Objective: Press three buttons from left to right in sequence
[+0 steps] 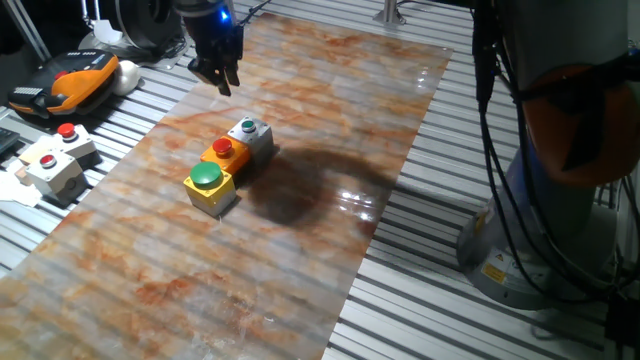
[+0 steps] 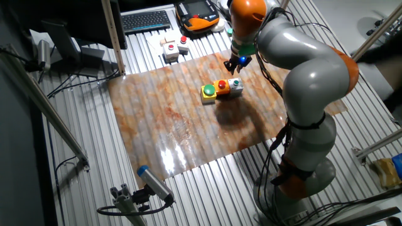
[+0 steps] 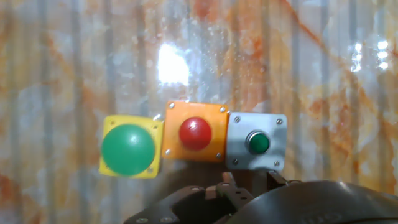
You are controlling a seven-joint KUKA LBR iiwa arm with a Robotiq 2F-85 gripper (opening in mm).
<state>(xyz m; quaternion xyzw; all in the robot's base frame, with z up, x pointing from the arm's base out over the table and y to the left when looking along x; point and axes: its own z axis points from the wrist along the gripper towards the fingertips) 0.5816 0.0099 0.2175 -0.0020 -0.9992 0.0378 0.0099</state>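
Three button boxes stand touching in a row on the marbled board (image 1: pixel 300 260). The yellow box with green cap (image 1: pixel 207 180) (image 2: pixel 208 91) (image 3: pixel 128 149) is at one end. The orange box with red cap (image 1: pixel 223 151) (image 2: pixel 221 86) (image 3: pixel 195 132) is in the middle. The grey-white box with small dark-green cap (image 1: pixel 249 131) (image 2: pixel 236 84) (image 3: pixel 257 142) is at the other end. My gripper (image 1: pixel 220 78) (image 2: pixel 237 63) (image 3: pixel 245 186) hangs in the air above and behind the row, apart from it. One fixed view shows its fingertips clearly.
Two pale beige boxes with red caps (image 1: pixel 55 160) (image 2: pixel 174 49) stand off the board on the slatted table. An orange-black pendant (image 1: pixel 70 82) (image 2: pixel 198 16) and a keyboard (image 2: pixel 146 20) lie beyond them. The arm's base (image 1: pixel 560 210) stands beside the board.
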